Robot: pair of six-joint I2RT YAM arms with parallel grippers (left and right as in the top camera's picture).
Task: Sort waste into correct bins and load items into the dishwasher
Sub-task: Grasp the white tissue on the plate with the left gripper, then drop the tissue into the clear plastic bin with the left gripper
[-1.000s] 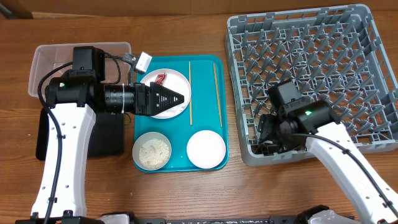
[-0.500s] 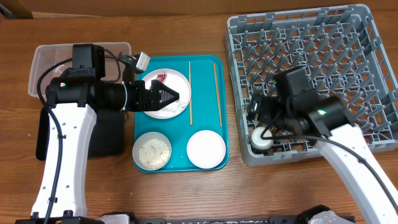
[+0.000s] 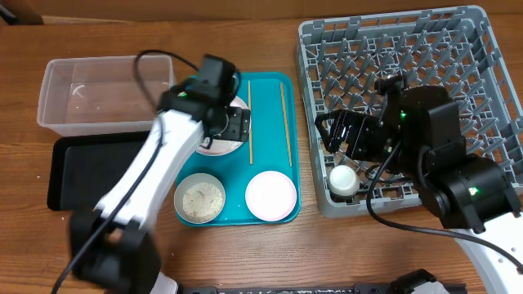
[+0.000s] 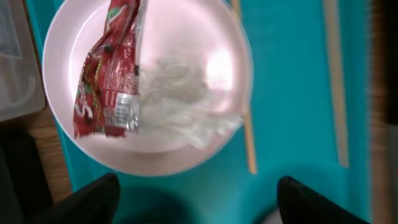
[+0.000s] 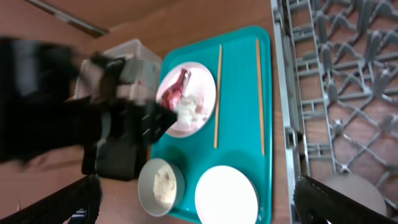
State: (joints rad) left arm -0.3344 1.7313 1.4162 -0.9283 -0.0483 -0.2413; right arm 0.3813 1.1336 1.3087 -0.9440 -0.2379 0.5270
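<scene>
Rice grains point(image 3: 200, 200) are contained in a small bowl point(image 3: 176, 198) at the near edge of the teal tray point(image 3: 274, 147), beside a second white bowl point(image 3: 270, 196). This keeps the grains together for tipping out. A small cup point(image 3: 343, 178) is seen in the near left corner of the dish rack point(image 3: 304, 73), so that item is judged loaded. The right gripper point(image 5: 198, 186) is spread wide and empty, raised by the rack's left wall and turned toward the tray.

Farther back, the left gripper point(image 4: 198, 180) is held wide apart over the plate point(image 4: 186, 37), nothing gripped. The wrapper point(image 4: 102, 81) and the tissue point(image 4: 180, 99) lie touching on the plate, so a pick from above is judged likely. One chopstick point(image 3: 250, 122) lies just beside the plate's rim and the other point(image 3: 285, 114) is well apart, with bare teal between. The black tray point(image 3: 90, 167) and, farthest, the clear tub point(image 3: 49, 90) are left open to the left arm.
</scene>
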